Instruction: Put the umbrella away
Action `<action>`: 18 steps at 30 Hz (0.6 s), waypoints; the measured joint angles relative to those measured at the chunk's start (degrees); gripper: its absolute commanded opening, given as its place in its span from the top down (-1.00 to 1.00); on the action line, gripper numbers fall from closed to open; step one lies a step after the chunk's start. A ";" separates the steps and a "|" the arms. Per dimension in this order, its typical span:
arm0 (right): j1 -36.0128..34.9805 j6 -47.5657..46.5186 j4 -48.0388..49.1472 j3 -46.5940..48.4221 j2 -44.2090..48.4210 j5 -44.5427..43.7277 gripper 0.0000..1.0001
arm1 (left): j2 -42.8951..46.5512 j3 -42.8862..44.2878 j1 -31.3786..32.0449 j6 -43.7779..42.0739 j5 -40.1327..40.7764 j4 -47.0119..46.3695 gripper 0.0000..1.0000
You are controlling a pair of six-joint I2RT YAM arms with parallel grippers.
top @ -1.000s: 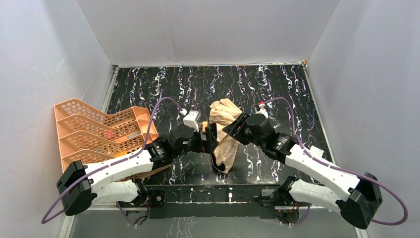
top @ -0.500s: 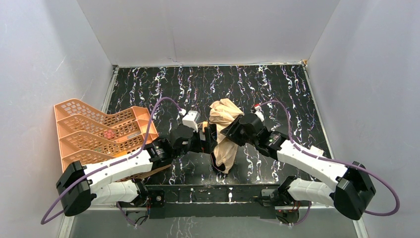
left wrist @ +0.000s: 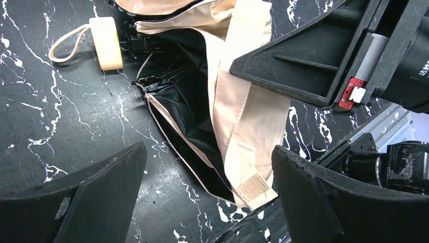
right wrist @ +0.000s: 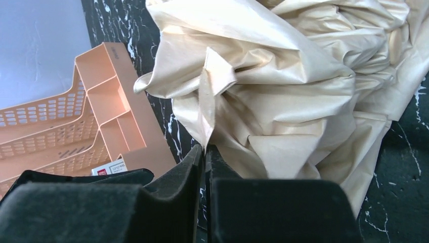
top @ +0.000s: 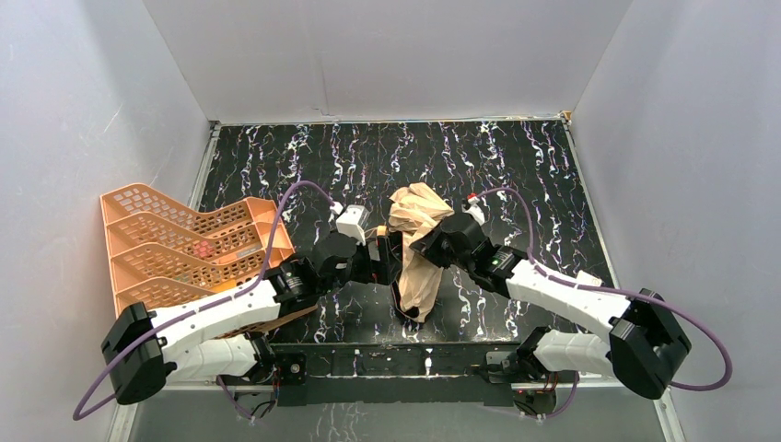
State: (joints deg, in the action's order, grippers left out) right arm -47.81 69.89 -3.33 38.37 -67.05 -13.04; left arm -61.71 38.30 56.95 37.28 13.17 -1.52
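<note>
A: Obs. Umbrella [top: 419,276] lies mid-tabletop [top: 516,175], collapsed but loose, long axis near to far, between the two arms. At the nearest end the closure tab [left wrist: 253,187] trails off the canopy, unfastened.

B: Left pincer [left wrist: 207,152]?

A: Released, jaws spread wide, straddling the near half of the canopy [left wrist: 238,116]. It touches nothing that I can see. Black lining and ribs lie exposed under it. Handle [left wrist: 106,43] rests just to the left, on the tabletop.

B: Right pincer [right wrist: 205,152]?

A: Clenched on a thin fold of tan cloth, a little farther in. Cloth only, by the look of it; no rib or shaft.

B: Judgement: the step in hand is gathering the canopy round the shaft before strapping. A pinch on one fold drags cloth, not frame. Pull gently toward the shaft and have the left close round the bundle to pin it.

A: Agreed. Leave the tab free, not trapped underneath. The far end is a big crumpled bunch and needs smoothing too.

B: Rack [top: 184,244]?

A: At the left edge, well apart from the umbrella. Not involved yet.
</note>
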 measured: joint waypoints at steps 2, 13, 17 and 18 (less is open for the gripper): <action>0.00 -1.14 1.77 -0.79 0.66 -0.11 0.92 | 0.37 0.00 0.00 0.02 0.04 0.00 -0.85; 0.00 -15.82 6.58 -3.39 10.62 10.62 1.00 | 1.27 -0.02 -1.03 1.07 0.17 0.02 -0.86; 0.00 -20.76 6.93 -3.39 13.27 20.90 1.00 | 1.68 -0.02 -2.43 1.66 -0.35 -0.20 -0.87; 0.00 -21.66 6.93 -3.39 13.68 23.85 1.00 | 1.73 -0.02 -2.86 1.88 -0.46 -0.20 -0.87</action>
State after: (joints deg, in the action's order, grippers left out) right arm -47.81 48.23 3.60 34.98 -53.36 10.81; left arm -59.99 38.28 54.08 39.16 12.71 -1.72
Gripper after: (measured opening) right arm 0.012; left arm 0.930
